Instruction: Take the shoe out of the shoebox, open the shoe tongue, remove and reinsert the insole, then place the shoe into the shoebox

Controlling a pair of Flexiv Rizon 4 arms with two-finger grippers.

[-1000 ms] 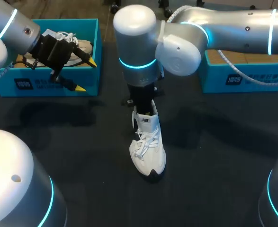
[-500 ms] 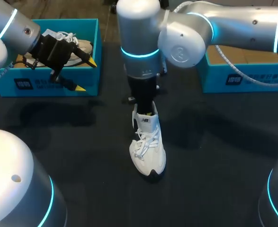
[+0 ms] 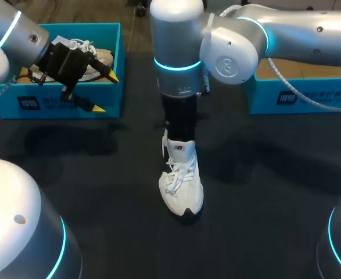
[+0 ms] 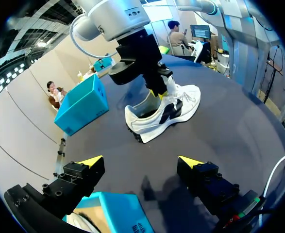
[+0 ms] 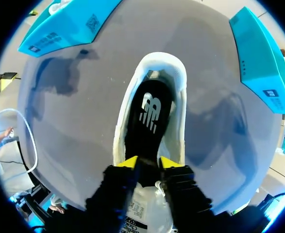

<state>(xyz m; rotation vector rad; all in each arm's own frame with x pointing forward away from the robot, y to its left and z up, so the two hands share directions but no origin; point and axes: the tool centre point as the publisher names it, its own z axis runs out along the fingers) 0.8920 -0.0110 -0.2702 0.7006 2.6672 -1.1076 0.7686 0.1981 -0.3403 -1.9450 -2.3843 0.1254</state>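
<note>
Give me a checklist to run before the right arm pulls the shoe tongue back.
1. Shoe out of the box, upright on the table: ok.
2. Right gripper on the tongue, a finger on each side: ok.
3. Insole seated in the shoe: ok.
4. Left gripper open and away from the shoe, by the left shoebox: ok.
5. Something steadying the shoe against the pull: not ok, only the right gripper touches it.
6. Right shoebox free for the return: cannot tell, the right arm hides much of it.
</note>
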